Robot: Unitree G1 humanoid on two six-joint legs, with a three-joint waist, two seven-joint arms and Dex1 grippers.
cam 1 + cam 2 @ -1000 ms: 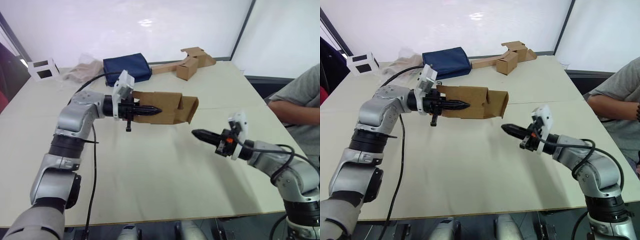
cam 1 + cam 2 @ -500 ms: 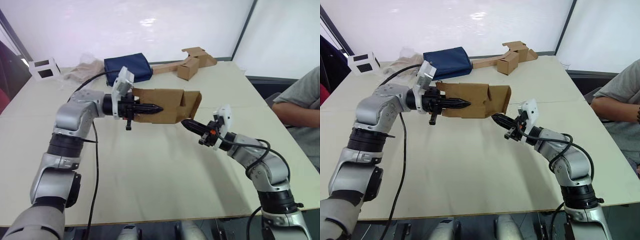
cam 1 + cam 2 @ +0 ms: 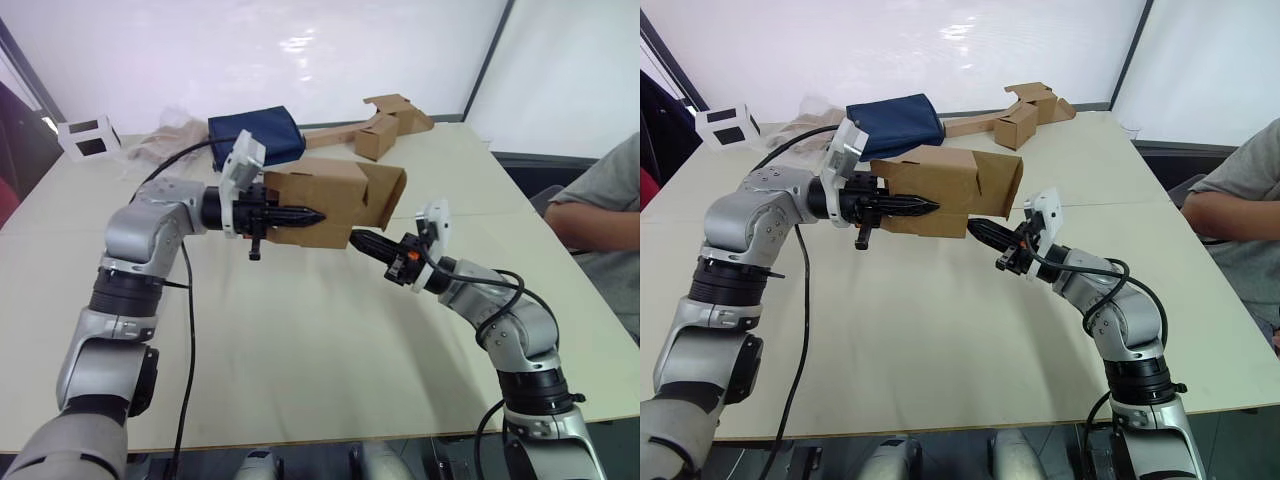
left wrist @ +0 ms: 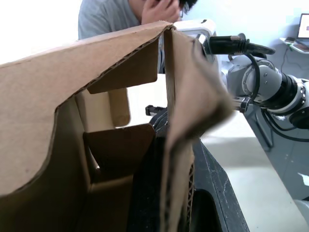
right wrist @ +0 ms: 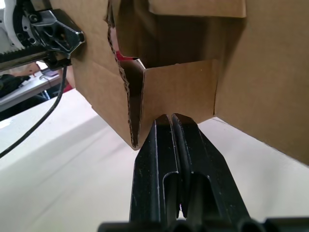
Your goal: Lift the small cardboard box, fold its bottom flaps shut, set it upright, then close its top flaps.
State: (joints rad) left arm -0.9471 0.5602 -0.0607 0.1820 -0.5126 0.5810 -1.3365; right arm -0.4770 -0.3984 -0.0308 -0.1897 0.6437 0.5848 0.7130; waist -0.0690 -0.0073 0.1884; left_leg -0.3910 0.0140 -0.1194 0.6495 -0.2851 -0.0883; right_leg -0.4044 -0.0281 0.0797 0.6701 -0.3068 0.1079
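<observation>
The small cardboard box [image 3: 325,195] hangs on its side above the table's middle. My left gripper [image 3: 312,214] is shut on the box's near side wall, and the left wrist view looks into the hollow box [image 4: 43,125]. The bottom flaps [image 3: 385,195] at the end facing my right arm stand partly open. My right gripper [image 3: 360,240] is shut, its tip just below that end. In the right wrist view its joined fingertips [image 5: 164,126] touch the lower flap [image 5: 178,92]. The top flaps at the far end are hidden behind my left gripper.
At the back of the table [image 3: 300,350] lie a brown box on a long cardboard strip [image 3: 382,127], a navy bag [image 3: 255,135], crumpled material [image 3: 160,145] and a white block [image 3: 85,137]. A person [image 3: 605,200] sits at the right edge.
My right gripper has swung left and up from open table to the box's flapped end. My left gripper has stayed almost in place, holding the box.
</observation>
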